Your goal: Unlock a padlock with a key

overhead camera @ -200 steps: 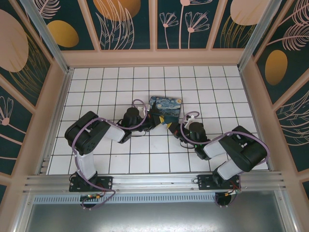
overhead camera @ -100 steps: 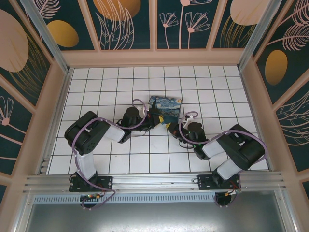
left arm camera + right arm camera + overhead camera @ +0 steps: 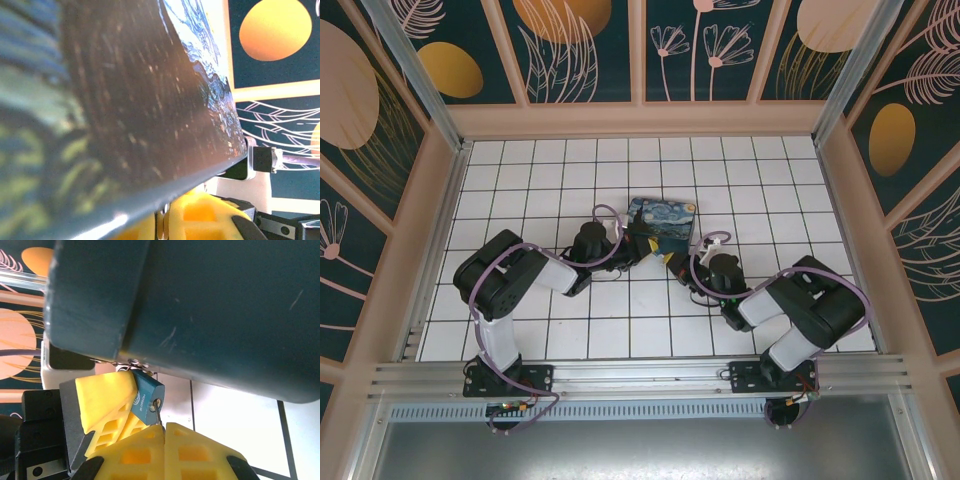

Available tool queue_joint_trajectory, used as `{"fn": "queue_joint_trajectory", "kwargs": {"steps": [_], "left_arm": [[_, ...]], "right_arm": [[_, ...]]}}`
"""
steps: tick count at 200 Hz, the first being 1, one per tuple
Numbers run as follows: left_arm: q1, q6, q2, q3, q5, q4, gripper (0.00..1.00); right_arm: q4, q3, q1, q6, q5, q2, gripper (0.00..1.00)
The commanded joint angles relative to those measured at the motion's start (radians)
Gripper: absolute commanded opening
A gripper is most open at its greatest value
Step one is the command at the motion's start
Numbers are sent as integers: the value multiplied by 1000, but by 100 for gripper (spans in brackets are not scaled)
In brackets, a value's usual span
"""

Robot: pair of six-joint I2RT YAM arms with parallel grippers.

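The blue-teal padlock (image 3: 146,396) hangs by its silvery shackle from the hasp on the starry-night box (image 3: 210,310). In the right wrist view the left gripper's yellow fingers (image 3: 102,395) press against its side. A thin metal key (image 3: 158,416) sticks into the keyhole in the padlock's bottom end. My right gripper (image 3: 164,427) is shut on the key just below the padlock. In the left wrist view my left gripper (image 3: 165,220) is shut, with a sliver of metal between its fingers under the box's edge. From above, both grippers (image 3: 642,243) (image 3: 675,262) meet at the box's near edge (image 3: 663,222).
The box stands in the middle of the white tiled floor (image 3: 550,170). Patterned walls (image 3: 640,50) enclose the floor on three sides. A metal rail (image 3: 640,375) runs along the near edge by the arm bases.
The right arm's elbow has drifted slightly left. Both grippers stay at the box's near edge with their grips unchanged.
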Motion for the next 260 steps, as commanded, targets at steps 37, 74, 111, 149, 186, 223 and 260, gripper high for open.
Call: {"fn": "queue_joint_trajectory", "kwargs": {"steps": [37, 74, 111, 149, 186, 223, 260], "left_arm": [[-7, -101, -20, -20, 67, 118, 0], [-7, -101, -22, -19, 73, 99, 0], [-7, -52, -27, 6, 79, -12, 0], [-7, 16, -34, 35, 69, -139, 0], [-7, 28, -28, 50, 72, -163, 0], [-7, 9, -18, 61, 81, -161, 0], [-7, -27, -9, 52, 103, -136, 0]], "right_arm": [[265, 0, 12, -37, 1, 4, 0], [253, 32, 12, -63, -58, 13, 0], [186, 28, 11, -132, -86, -30, 0], [54, 20, 0, -208, -73, -121, 0], [27, 14, -9, -224, -93, -152, 0], [114, 3, -1, -186, -114, -118, 0], [333, -10, -2, -60, -131, -28, 0]]}}
